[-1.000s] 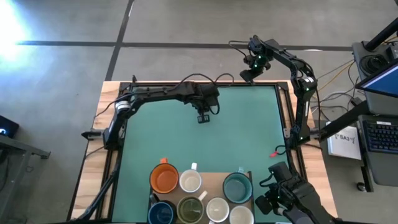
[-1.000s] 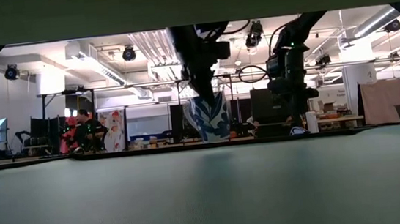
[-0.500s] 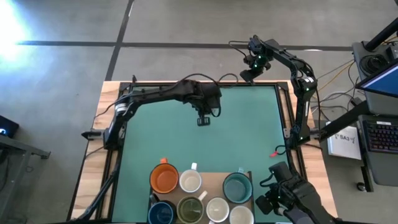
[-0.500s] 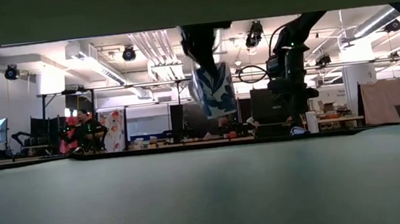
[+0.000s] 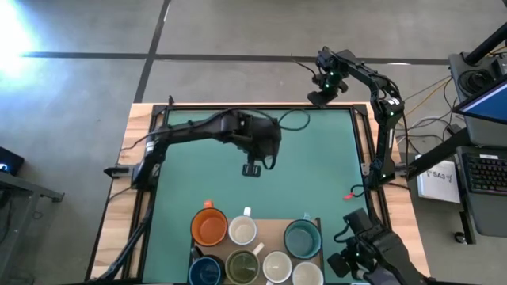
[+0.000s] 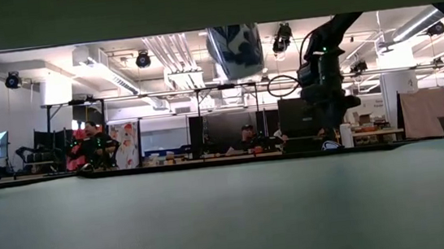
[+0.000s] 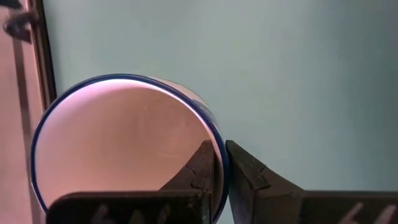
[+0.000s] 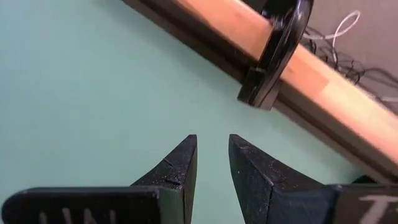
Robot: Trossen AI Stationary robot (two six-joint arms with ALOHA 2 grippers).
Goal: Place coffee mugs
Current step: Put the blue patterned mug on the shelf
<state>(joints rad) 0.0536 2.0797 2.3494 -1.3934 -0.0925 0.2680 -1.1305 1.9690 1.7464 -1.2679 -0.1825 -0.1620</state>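
- Right now your left gripper [image 7: 221,180] is out over the middle of the green mat [image 5: 317,182], clamped on the rim of a white mug with a blue lip [image 7: 124,149], one finger inside and one outside the wall.
- From the low camera that same mug [image 6: 235,50] shows a blue-and-white pattern and hangs high off the table, up at the top of the opening.
- Look to the near edge: the orange mug [image 5: 210,228], a white mug [image 5: 243,231] and the teal mug [image 5: 302,238] sit in one row, with the dark blue mug [image 5: 206,271], the olive-green mug [image 5: 242,267] and two more pale mugs [image 5: 277,266] in front of them.
- Your right gripper [image 8: 211,155] waits at the far right corner by the wooden table edge [image 8: 292,62], fingers a little apart and gripping nothing.
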